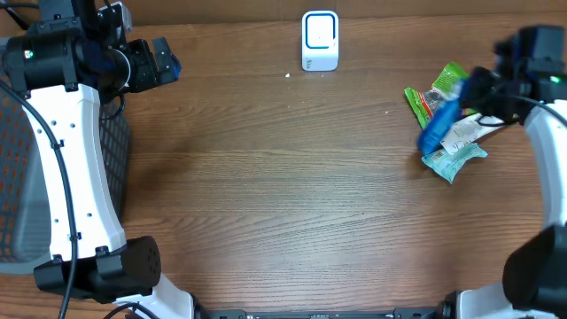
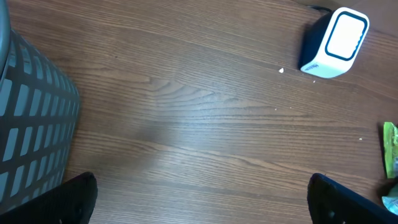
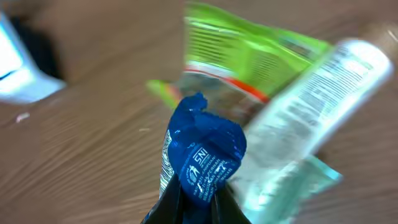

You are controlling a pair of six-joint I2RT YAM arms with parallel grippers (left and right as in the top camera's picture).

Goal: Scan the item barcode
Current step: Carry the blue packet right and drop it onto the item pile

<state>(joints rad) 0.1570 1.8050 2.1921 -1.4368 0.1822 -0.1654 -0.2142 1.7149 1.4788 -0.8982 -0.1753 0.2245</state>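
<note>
A white barcode scanner (image 1: 320,41) with a blue-rimmed window stands at the table's far middle; the left wrist view has the scanner (image 2: 334,42) at top right. My right gripper (image 1: 462,96) is shut on a blue packet (image 1: 439,127), which hangs above a small pile at the right. In the right wrist view the blue packet (image 3: 205,149) is pinched between the black fingers (image 3: 168,202), and the gripper (image 3: 198,205) holds its crumpled end. My left gripper (image 1: 165,60) is open at the far left, nothing between its fingertips (image 2: 74,198).
Under the blue packet lie a green packet (image 1: 436,92), a white printed packet (image 1: 461,135) and a pale teal packet (image 1: 452,160). A grey mesh basket (image 1: 16,159) stands at the left edge, its wall (image 2: 31,121) close to my left gripper.
</note>
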